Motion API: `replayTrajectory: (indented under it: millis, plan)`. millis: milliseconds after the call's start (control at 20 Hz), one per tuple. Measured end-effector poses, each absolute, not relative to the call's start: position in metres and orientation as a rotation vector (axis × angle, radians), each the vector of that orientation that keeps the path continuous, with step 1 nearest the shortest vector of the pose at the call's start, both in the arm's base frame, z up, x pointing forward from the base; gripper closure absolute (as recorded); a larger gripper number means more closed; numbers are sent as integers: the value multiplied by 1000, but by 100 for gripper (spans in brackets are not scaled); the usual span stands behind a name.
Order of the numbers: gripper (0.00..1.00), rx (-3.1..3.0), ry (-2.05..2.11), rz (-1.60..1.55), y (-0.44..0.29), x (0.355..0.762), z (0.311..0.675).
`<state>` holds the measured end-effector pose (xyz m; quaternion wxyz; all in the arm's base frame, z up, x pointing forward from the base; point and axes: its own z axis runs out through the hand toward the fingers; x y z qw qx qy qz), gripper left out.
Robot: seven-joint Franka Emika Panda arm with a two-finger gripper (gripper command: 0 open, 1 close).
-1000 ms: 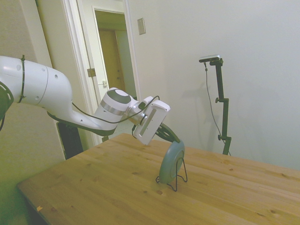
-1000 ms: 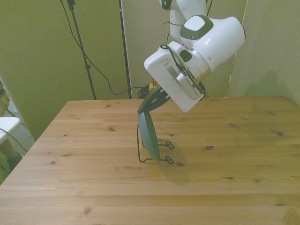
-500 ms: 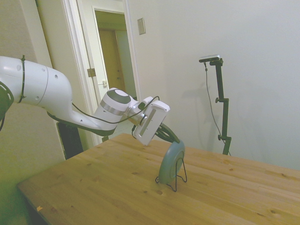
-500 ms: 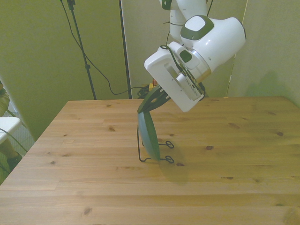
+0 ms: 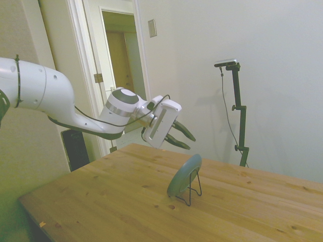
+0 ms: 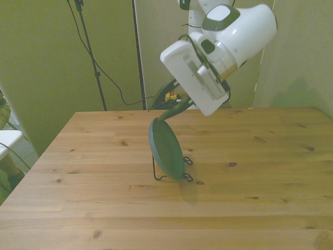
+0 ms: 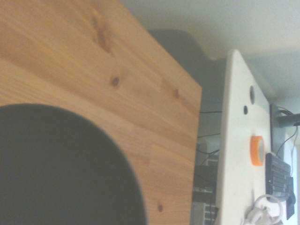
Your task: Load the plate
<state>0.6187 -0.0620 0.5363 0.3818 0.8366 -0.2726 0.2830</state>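
Pale-walled room, wooden counter (image 5: 121,196): plate racked, tool clear of it.

Round, shallow, dark teal-green plate (image 6: 166,149) leans on edge in the thin black wire stand (image 5: 191,190) near the counter's middle. White arm's two-finger tool (image 5: 182,136) hangs above the plate's upper rim, fingers spread, gripping nothing, apart from the rim. Step in hand, as judged: release and withdrawal. Best done by lifting away along the plate's lean, fingers kept wide, so the rim is not nudged and the light stand does not tip.
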Motion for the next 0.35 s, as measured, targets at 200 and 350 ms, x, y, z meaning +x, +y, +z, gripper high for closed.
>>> replayTrajectory:
  millis: [200, 350]
  plan:
    - [0, 2318, -795, 842, -43, 605, 592]
    - [0, 2458, -871, 912, -46, 599, 597]
